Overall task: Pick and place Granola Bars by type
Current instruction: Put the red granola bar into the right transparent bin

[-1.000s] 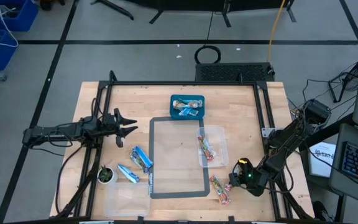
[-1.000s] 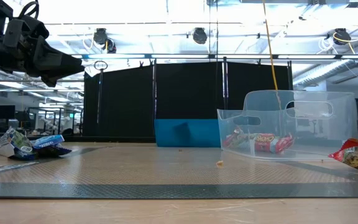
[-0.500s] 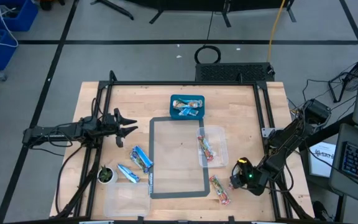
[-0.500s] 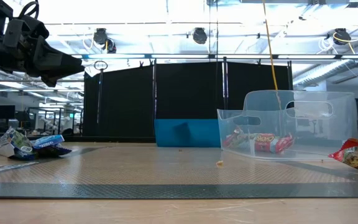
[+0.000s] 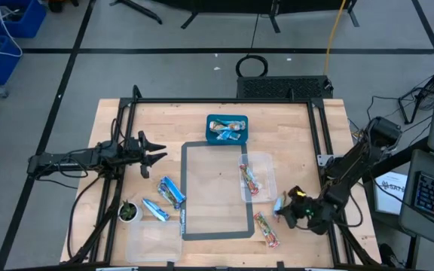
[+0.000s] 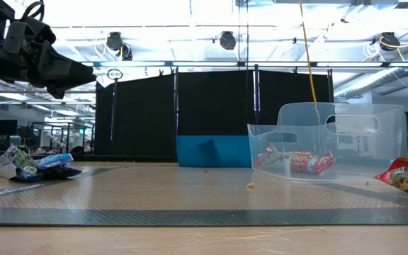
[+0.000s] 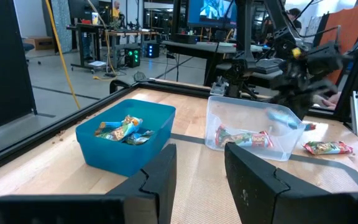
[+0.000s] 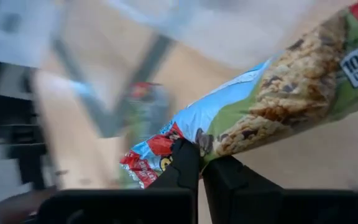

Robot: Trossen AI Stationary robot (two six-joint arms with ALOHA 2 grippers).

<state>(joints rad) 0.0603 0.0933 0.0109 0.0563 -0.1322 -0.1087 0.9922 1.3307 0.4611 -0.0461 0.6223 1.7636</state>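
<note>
My right gripper is near the table's near right corner, shut on a granola bar in a blue, green and red wrapper. A red-patterned bar lies on the table beside it. Another red bar lies in the clear container. The blue bin at the far middle holds several bars. Two blue bars lie on the table's left part. My left gripper hovers open over the left part, holding nothing. My right gripper pinches the bar between its two fingers close to one end of the wrapper. Most of the bar sticks out to one side of the fingers. In the left wrist view the bar is lifted clear of the table.
A grey-edged mat lies mid-table. A small green-topped pot stands near the left blue bars, and another clear container stands at the near left. A black frame runs around the tabletop.
My right gripper has shut on a bar that lay beside the red one near the near right corner. It has risen a little with it, so the bar is now lifted clear of the table.
</note>
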